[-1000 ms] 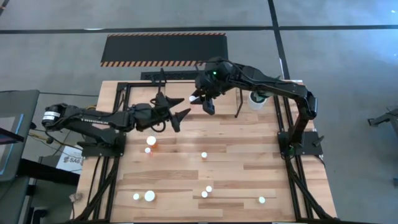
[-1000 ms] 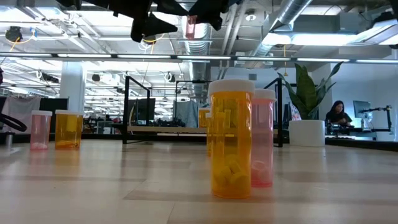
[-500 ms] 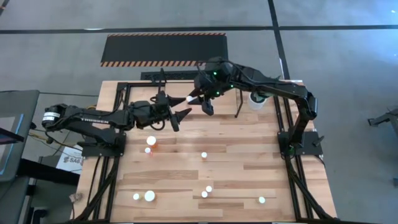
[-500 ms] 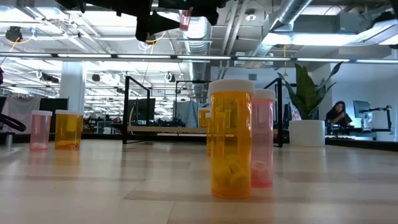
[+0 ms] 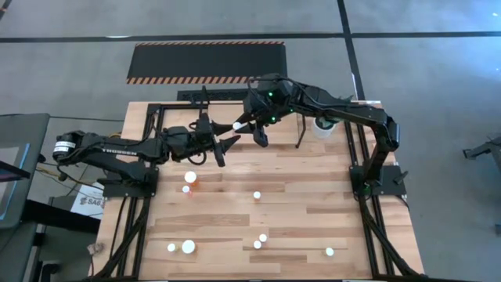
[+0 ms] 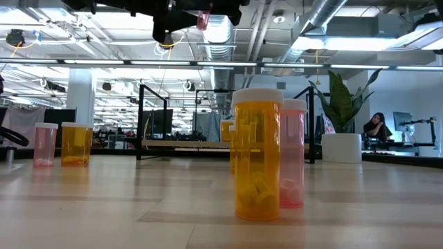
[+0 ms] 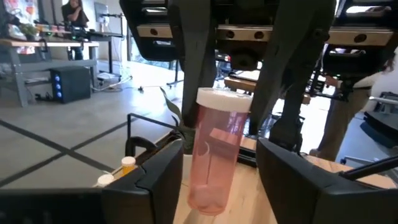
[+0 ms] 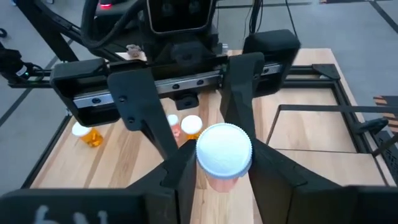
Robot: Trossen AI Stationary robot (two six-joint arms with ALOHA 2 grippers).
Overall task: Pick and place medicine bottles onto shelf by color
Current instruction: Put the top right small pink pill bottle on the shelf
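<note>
The right gripper is clenched on a small pink translucent medicine bottle with a round white cap, holding it in the air above the rear part of the light wooden bench, near the rear edge and over the light wooden shelf board in its thin black rod frame. In the right wrist view its two dark fingers press both sides of the bottle under the cap. The left gripper meets it from the other side: in the left wrist view its dark fingers bracket the bottle's lower body, but whether they touch it I cannot tell. On the bench's middle and front parts stand loose orange and pink white-capped bottles, an orange one closest in the low view with a pink one just behind it. A white pot with a green plant stands near the rear right corner
</note>
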